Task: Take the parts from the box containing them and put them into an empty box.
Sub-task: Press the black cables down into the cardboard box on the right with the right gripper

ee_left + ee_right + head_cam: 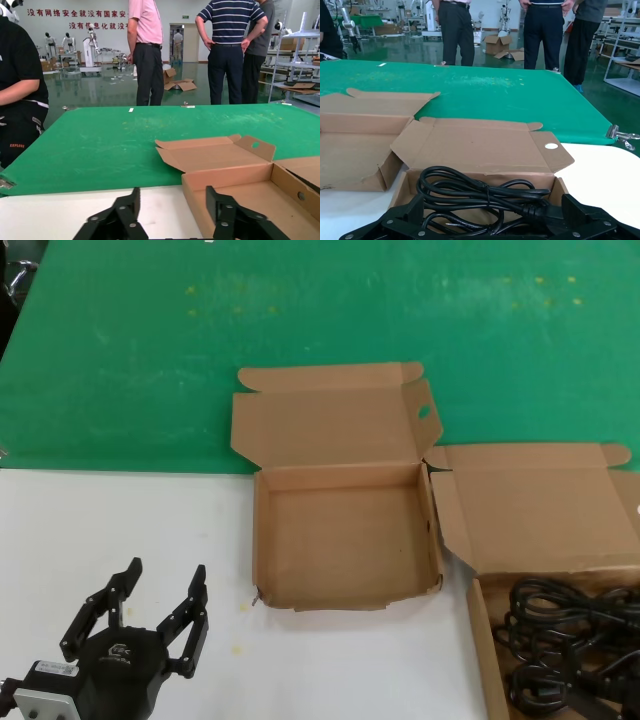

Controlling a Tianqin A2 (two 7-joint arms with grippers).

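The power cords (570, 645) lie coiled in black loops inside the box containing them (483, 635), which sits at the near right corner of the tabletop (130, 530) and runs out of the head view at the right and near edges. In the right wrist view the cords (480, 197) fill the floor of that box (402, 187), one chunky plug lying toward the near side, and the wide lid flap (475, 145) leans back behind them toward the green mat (495, 95). Just beside it, toward the middle of the tabletop, stands the empty box (345, 535), its bare cardboard floor showing, its near left corner torn, and its hinged lid folded back onto the green mat (150, 350), with an oval hole in the lid's right side tab (424, 411). The two boxes touch or nearly touch where the full box's lid flap meets the empty box's right wall. The left gripper (160, 615) hovers over the white near left part of the tabletop, well apart from both boxes, its black fingers spread wide with nothing between them; its wrist view shows the fingertips (127, 200) framing the empty box's corner (192, 182). The right gripper (492, 220) hangs low at the near edge of the cord box, its fingers spread to either side of the cords and not closed on them. Beyond the far edge of the mat, several people (231, 50) stand on the floor.
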